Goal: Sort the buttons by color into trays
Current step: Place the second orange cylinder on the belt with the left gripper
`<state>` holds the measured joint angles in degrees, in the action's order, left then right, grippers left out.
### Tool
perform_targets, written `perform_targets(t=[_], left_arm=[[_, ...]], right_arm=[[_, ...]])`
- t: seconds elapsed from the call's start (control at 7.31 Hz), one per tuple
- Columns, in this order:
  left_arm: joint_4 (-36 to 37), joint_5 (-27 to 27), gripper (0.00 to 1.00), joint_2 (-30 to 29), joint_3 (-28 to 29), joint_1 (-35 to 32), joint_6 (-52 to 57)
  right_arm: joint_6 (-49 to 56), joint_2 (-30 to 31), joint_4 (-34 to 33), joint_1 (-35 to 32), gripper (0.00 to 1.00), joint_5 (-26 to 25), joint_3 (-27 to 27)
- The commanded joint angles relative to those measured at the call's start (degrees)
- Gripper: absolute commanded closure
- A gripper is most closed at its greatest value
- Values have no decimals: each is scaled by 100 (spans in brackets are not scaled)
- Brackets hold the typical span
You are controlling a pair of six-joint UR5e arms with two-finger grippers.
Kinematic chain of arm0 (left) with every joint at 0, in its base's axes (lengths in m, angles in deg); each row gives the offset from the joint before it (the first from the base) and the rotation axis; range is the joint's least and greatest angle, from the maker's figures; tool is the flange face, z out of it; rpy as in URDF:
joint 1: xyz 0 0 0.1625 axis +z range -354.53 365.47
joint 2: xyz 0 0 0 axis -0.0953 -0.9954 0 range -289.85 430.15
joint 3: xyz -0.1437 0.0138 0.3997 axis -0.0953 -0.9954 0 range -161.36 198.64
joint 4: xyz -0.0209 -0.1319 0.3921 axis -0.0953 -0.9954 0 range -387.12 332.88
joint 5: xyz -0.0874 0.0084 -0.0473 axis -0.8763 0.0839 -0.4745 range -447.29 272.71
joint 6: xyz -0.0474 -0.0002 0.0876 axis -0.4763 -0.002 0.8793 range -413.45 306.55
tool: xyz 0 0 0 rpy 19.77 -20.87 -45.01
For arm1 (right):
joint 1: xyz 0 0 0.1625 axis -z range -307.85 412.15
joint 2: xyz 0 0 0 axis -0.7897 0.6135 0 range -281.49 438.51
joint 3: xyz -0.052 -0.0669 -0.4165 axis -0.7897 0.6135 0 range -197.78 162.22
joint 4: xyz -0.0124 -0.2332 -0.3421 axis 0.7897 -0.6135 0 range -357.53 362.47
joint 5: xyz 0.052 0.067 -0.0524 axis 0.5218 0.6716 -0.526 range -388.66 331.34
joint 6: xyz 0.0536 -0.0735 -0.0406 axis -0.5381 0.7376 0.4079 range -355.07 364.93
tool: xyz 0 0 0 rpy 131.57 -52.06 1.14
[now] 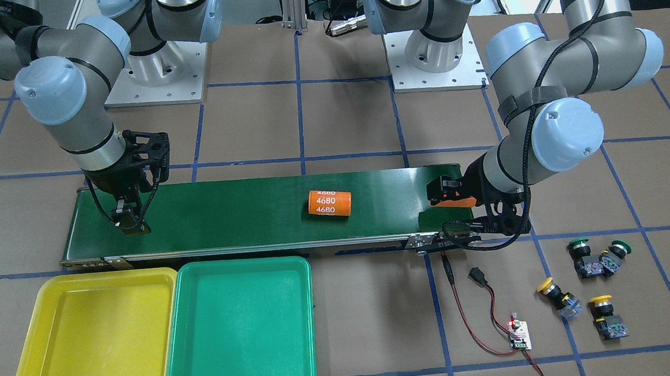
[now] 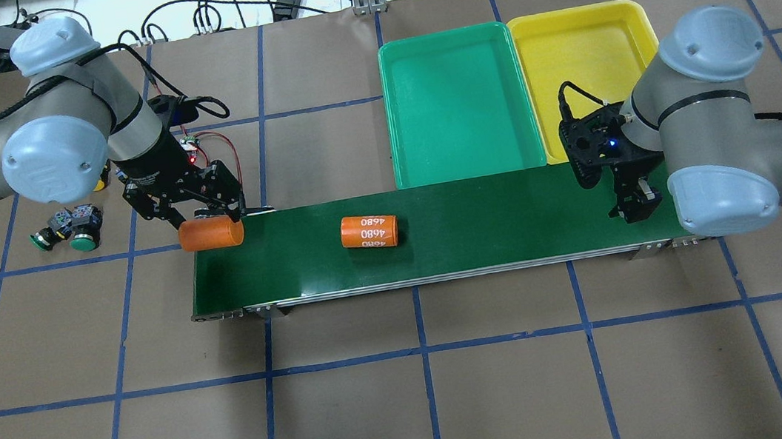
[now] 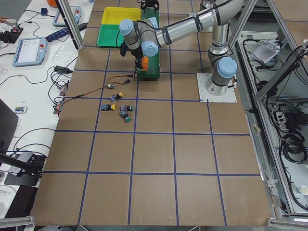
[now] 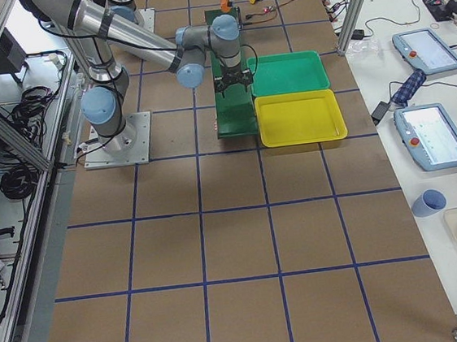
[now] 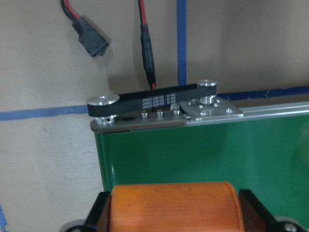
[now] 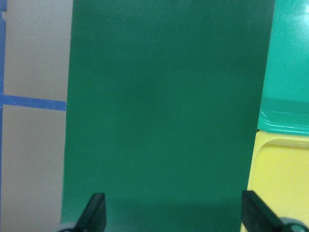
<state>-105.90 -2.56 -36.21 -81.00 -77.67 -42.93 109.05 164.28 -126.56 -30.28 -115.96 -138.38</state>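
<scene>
Blocking yellow buttons [image 1: 548, 285] overhead, left arm [image 2: 54, 152] leaves them visible frontally.

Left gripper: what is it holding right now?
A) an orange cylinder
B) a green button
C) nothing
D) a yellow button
A: the left gripper is shut on an orange cylinder over the end of the belt.

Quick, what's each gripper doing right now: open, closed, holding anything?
Left gripper: closed on an orange cylinder.
Right gripper: open, empty, above the conveyor belt.
</scene>
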Motion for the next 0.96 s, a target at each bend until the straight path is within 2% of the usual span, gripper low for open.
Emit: perform_targets(t=[0.0,0.14,0.27,0.82], left_arm=[[12,-9,51,-87,-142,-9,90],[21,0,42,-87,-230,-9,64],[21,9,0,-87,-249,-18,108],[-14,-9,0,150,-127,-35,99]], right_arm=[[3,-16,1,-10,0,-15,-25],[3,-34,1,-10,0,-15,-25],[3,-51,1,-10,0,-24,-42],[-50,-69,-26,-1,0,-24,-174]])
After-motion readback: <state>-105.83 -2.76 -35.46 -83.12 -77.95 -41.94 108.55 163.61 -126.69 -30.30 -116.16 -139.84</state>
